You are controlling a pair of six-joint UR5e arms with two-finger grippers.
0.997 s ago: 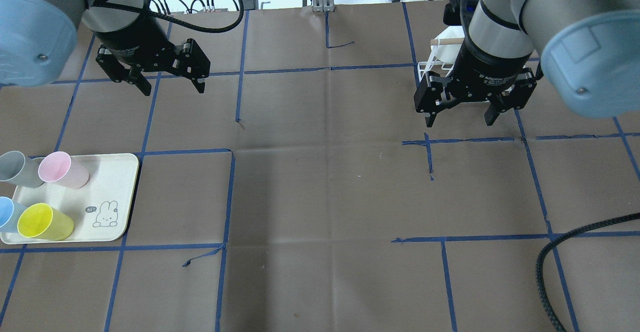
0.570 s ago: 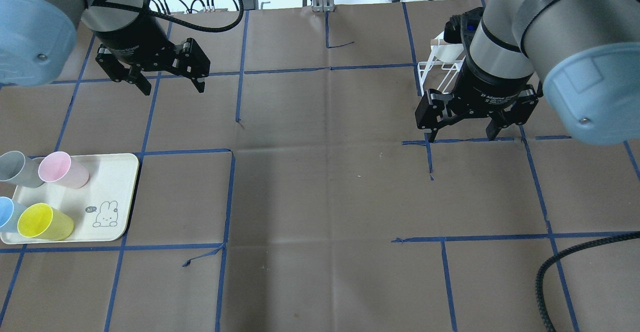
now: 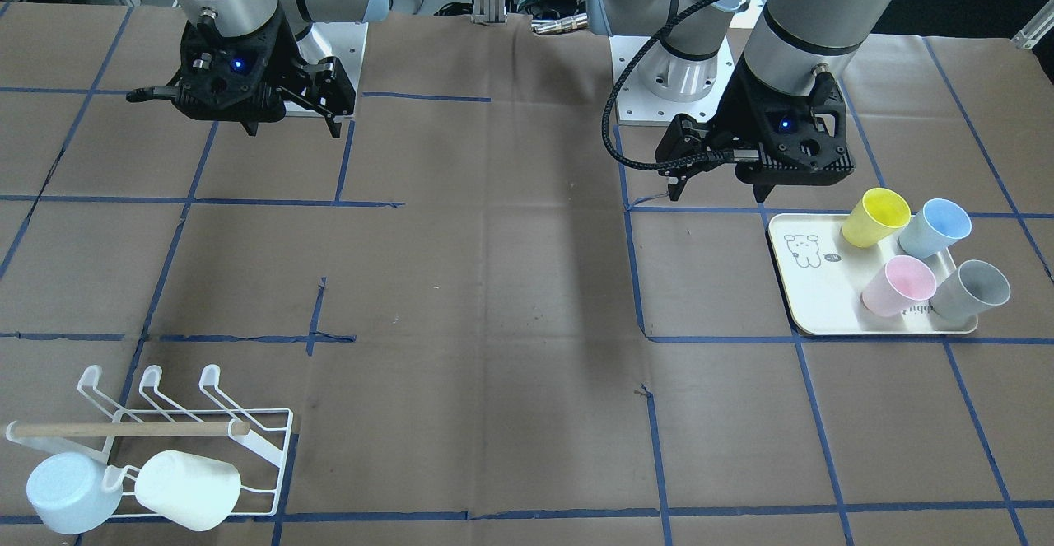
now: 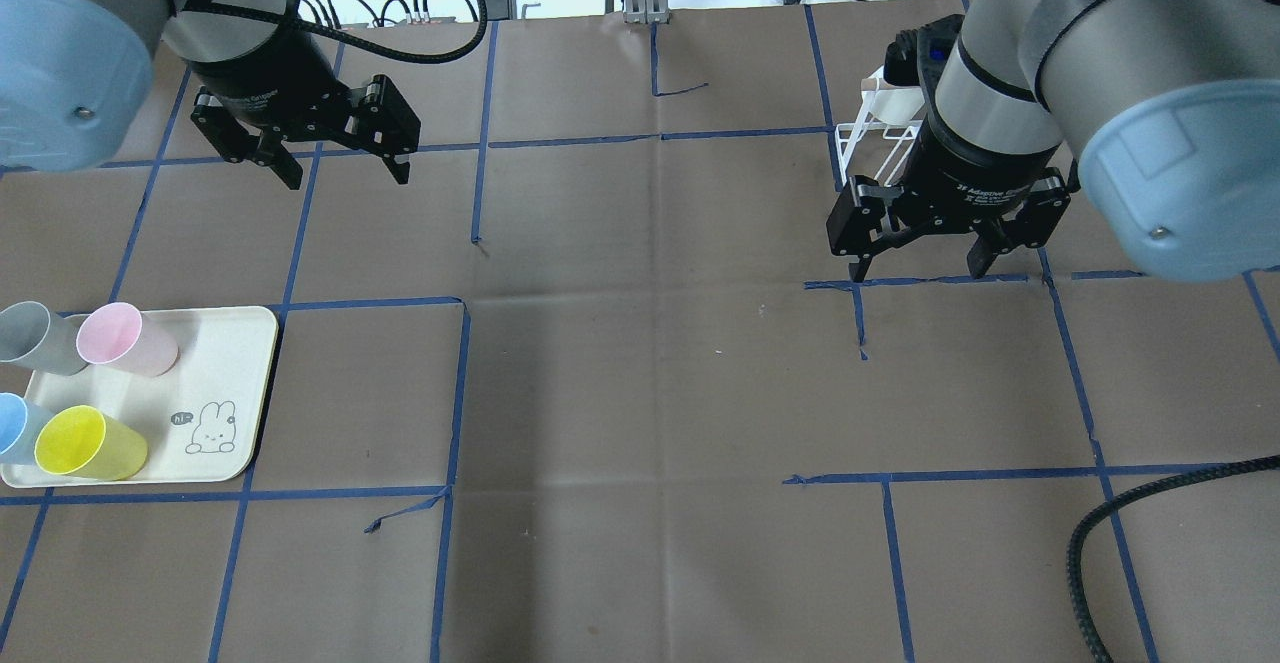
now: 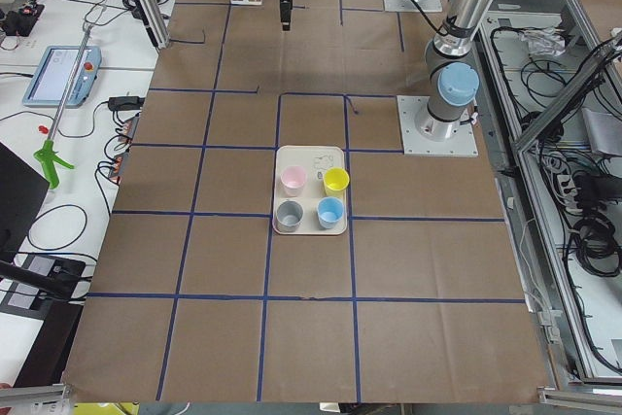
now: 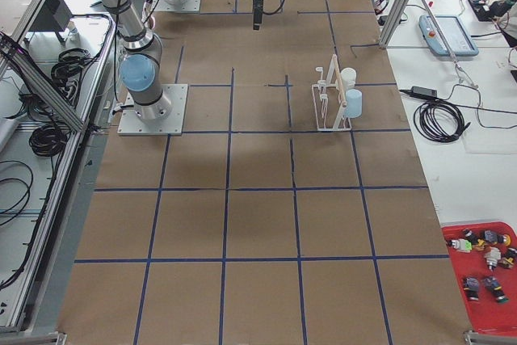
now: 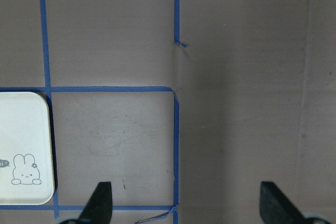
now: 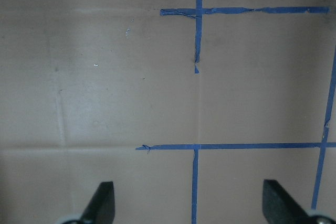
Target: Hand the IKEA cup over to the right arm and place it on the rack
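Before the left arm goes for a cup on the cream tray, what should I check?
1. Left gripper open and empty: ok.
2. Right gripper open and empty: ok.
3. Yellow plastic cup, blue plastic cup, pink plastic cup and grey plastic cup stand on the cream rectangular tray: ok.
4. White wire rack shows three bare prongs: ok; a pale-blue cup and a white cup sit on others.
5. Which cup to take: cannot tell.
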